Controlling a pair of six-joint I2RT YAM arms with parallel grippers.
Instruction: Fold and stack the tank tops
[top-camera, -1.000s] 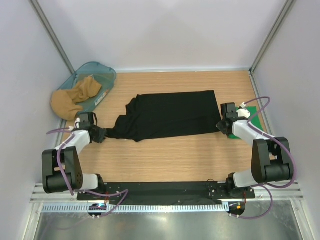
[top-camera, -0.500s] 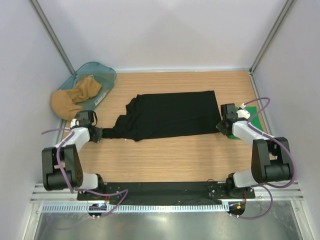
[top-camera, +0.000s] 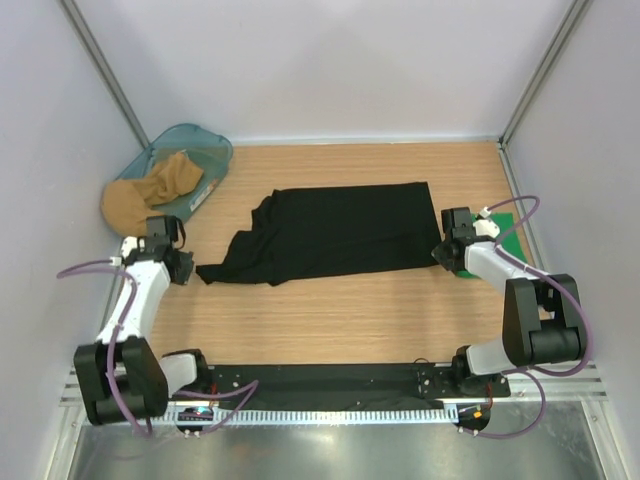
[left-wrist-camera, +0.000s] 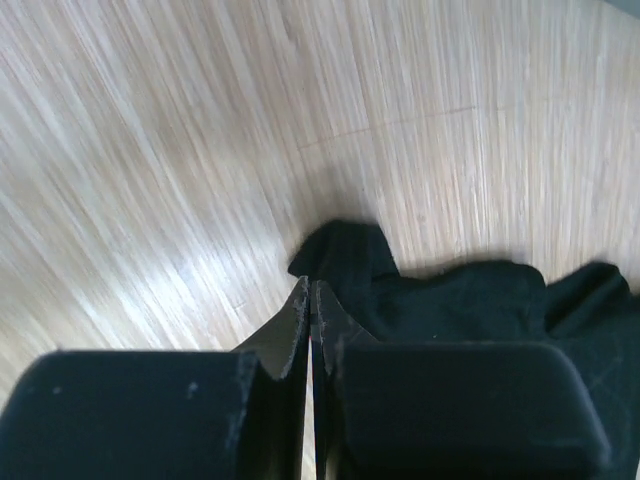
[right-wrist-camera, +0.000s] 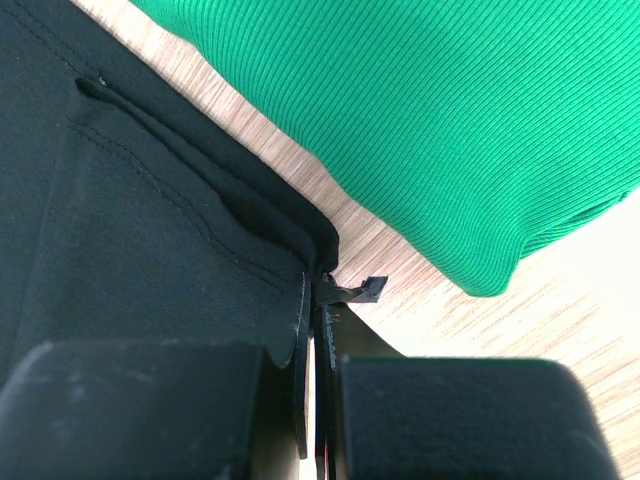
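Note:
The black tank top (top-camera: 335, 232) lies spread on the wooden table, its left end bunched to a narrow tip (top-camera: 203, 272). In the left wrist view that tip (left-wrist-camera: 345, 255) rests on the table just beyond my fingertips. My left gripper (top-camera: 181, 266) (left-wrist-camera: 311, 292) is shut, with no cloth showing between the jaws. My right gripper (top-camera: 445, 251) (right-wrist-camera: 316, 285) is shut on the black top's right corner (right-wrist-camera: 200, 230), where a small tag sticks out. The green tank top (top-camera: 497, 243) (right-wrist-camera: 440, 120) lies folded at the table's right edge, right beside that gripper.
A teal basket (top-camera: 210, 150) stands at the back left with a tan cloth (top-camera: 150, 192) hanging over its near rim. White walls close in the table's left, back and right sides.
My left gripper has drawn back to the left and its arm has swung outward. The black top's left end now lies stretched to a tip on the table. The right arm has not moved.

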